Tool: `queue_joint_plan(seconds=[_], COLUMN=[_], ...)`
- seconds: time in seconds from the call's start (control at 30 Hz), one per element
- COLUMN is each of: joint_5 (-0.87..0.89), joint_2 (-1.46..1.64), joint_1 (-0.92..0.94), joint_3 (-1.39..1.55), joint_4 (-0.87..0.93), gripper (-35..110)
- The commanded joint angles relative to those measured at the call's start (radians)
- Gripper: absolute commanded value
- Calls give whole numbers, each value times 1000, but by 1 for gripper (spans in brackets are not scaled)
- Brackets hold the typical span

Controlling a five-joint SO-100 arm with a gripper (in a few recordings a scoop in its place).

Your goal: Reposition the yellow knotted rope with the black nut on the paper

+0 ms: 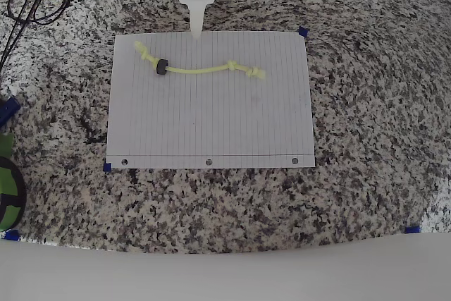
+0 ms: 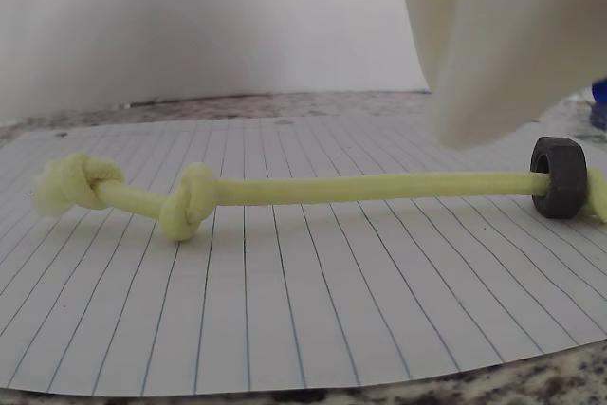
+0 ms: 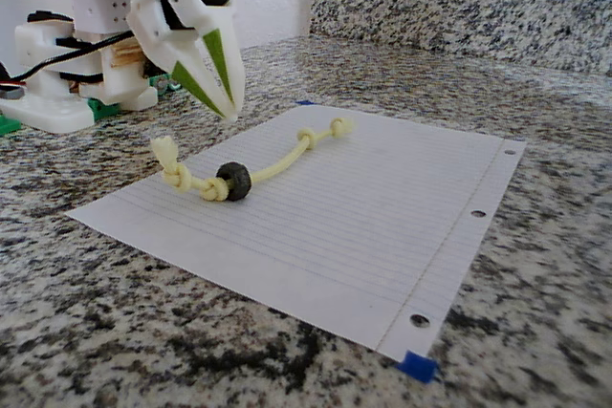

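Rope (image 1: 204, 70) and nut (image 1: 162, 68) lie untouched on the paper (image 1: 211, 125), jaws pressed together and empty above its far edge — the repositioning's yet to start.

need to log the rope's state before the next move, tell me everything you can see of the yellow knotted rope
The yellow knotted rope is a thin, pale yellow-green cord, soft and fibrous-looking, lying flat in a shallow curve on the upper part of the paper in the overhead view. It has knots near both ends and short frayed tips. The black nut is threaded on it beside the left-hand knots. Only the paper and nut touch it; the claw hangs above, apart from it.
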Motion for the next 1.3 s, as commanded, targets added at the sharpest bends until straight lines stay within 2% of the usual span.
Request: queue_joint_plan(seconds=[0.0, 0.53, 1.03, 1.27], joint_5=[-17, -25, -18, -69], joint_2=[21, 130, 130, 132], joint_1=[-8, -51, -21, -8], joint_3=[2, 58, 63, 63], joint_4=[-8, 69, 55, 60], gripper=[0, 0, 0, 0])
